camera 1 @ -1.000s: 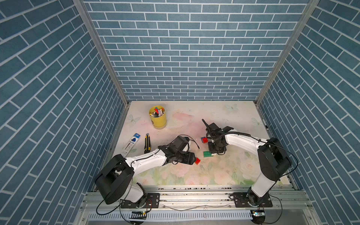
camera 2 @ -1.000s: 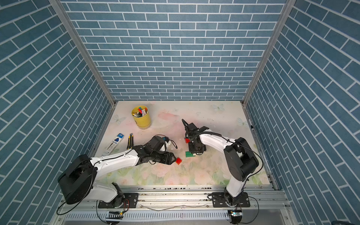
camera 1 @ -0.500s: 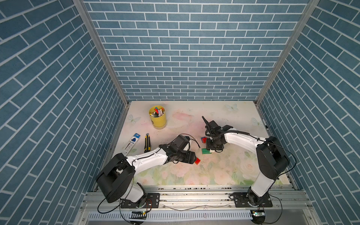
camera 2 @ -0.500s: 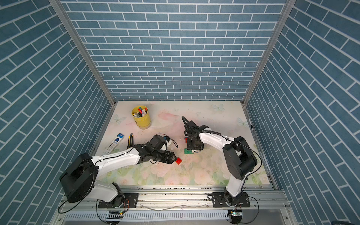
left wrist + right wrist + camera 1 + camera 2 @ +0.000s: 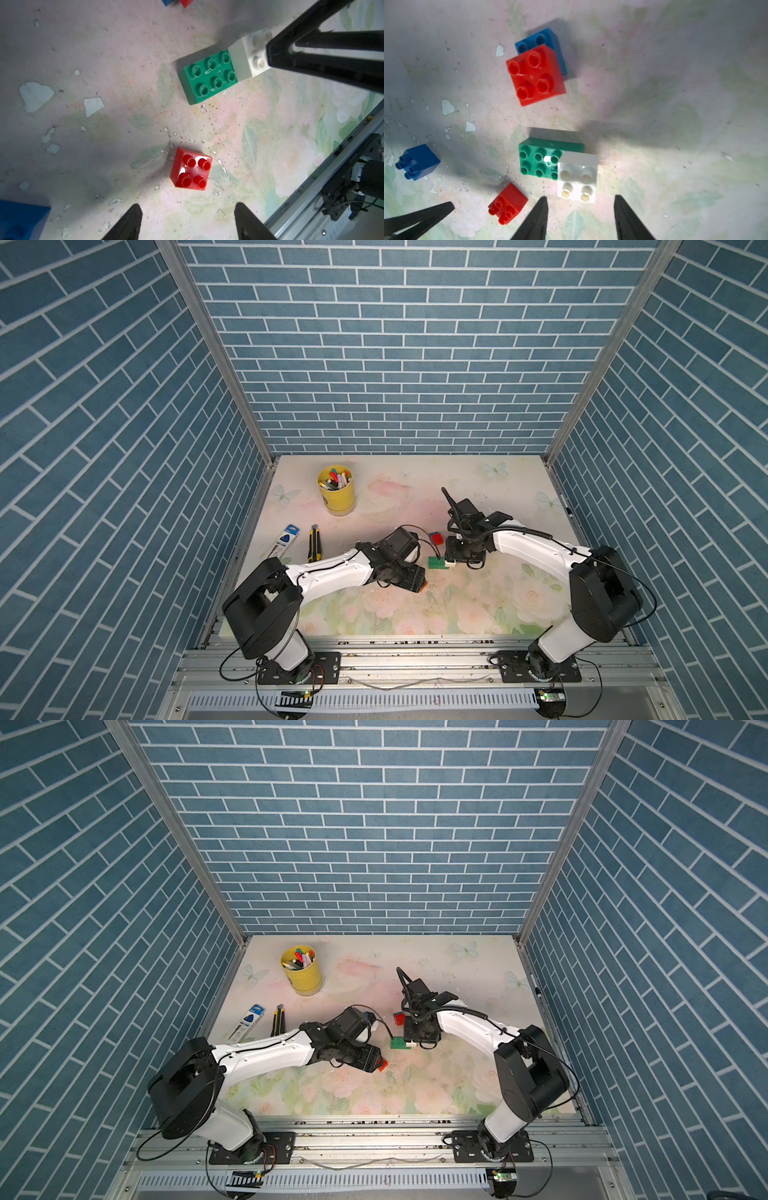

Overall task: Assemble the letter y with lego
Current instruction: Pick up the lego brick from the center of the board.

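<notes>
- the left gripper (image 5: 188,225) is spread and empty. the loose red brick (image 5: 192,171) lies studs up on the counter (image 5: 104,52), just ahead of its fingertips and not between them.
- the right gripper (image 5: 580,218) is spread too and holds nothing. the white brick (image 5: 578,179) sits just past its fingertips, in line with the gap.
- in the left wrist view one right finger overlaps the white brick's edge; i cannot tell whether they touch.
- the white brick sits on one end of the green brick (image 5: 538,162), leaving six green studs bare.
- beyond the green brick and apart from it, a second red brick (image 5: 535,74) is stacked, offset, on a blue brick (image 5: 544,39).
- a lone blue brick (image 5: 418,162) lies by itself off to one side, near the left gripper.
- in both top views the two grippers are close together near the middle of the counter, with the green brick (image 5: 435,562) just beside the right one.
</notes>
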Tool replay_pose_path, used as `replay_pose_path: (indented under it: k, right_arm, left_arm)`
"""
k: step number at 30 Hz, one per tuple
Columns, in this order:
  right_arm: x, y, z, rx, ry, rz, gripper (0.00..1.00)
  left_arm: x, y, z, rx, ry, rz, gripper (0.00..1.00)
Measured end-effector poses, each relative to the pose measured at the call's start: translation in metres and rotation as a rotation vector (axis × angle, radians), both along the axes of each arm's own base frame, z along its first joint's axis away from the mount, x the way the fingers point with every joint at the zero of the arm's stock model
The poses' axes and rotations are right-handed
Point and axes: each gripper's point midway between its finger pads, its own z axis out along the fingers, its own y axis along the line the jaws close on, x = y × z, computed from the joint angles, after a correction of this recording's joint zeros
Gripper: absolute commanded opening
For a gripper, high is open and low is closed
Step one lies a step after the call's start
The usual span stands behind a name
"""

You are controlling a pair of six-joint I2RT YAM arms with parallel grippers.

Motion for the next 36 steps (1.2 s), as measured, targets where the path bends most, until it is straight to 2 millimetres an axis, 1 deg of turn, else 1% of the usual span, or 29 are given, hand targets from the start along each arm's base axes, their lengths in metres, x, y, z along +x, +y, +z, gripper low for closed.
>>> replay_pose_path:
  k: [3,7,11,19,21,24,26,29,31,32,36]
  right_arm:
    - [-0.002,-0.018,0.004,-0.004,-0.016,-0.039,0.52]
    - [-0.009,-0.041,-0.001,-0.025,-0.014,-0.084,0.52]
    - [-0.016,-0.051,-0.008,-0.042,-0.002,-0.098,0.51]
    - [-0.017,-0.054,-0.012,-0.049,0.0,-0.104,0.51]
    - [-0.017,-0.055,-0.013,-0.05,0.001,-0.105,0.51]
    - [-0.017,-0.056,-0.014,-0.05,0.001,-0.107,0.51]
    - [-0.018,-0.056,-0.015,-0.05,0.002,-0.109,0.51]
    - [-0.018,-0.057,-0.016,-0.051,0.004,-0.11,0.51]
    - [-0.019,-0.058,-0.018,-0.053,0.006,-0.111,0.51]
    - [-0.02,-0.058,-0.019,-0.053,0.007,-0.111,0.5]
    - [-0.023,-0.061,-0.024,-0.059,0.017,-0.112,0.5]
  left_arm:
    - [0.001,-0.006,-0.001,0.037,-0.013,-0.024,0.69]
    - [0.003,-0.008,-0.008,0.095,-0.016,-0.044,0.67]
    - [0.003,-0.01,-0.018,0.155,-0.008,-0.064,0.66]
    - [0.001,-0.018,-0.03,0.221,-0.009,-0.099,0.57]
    - [0.001,-0.018,-0.032,0.231,-0.011,-0.1,0.51]
    - [0.001,-0.017,-0.035,0.245,-0.01,-0.102,0.47]
    - [0.001,-0.017,-0.037,0.253,-0.008,-0.102,0.39]
    - [0.001,-0.018,-0.038,0.257,-0.011,-0.105,0.31]
    - [0.002,-0.019,-0.037,0.256,-0.015,-0.106,0.3]
    - [0.002,-0.019,-0.037,0.259,-0.017,-0.104,0.27]
    - [0.004,-0.016,-0.034,0.276,-0.024,-0.097,0.25]
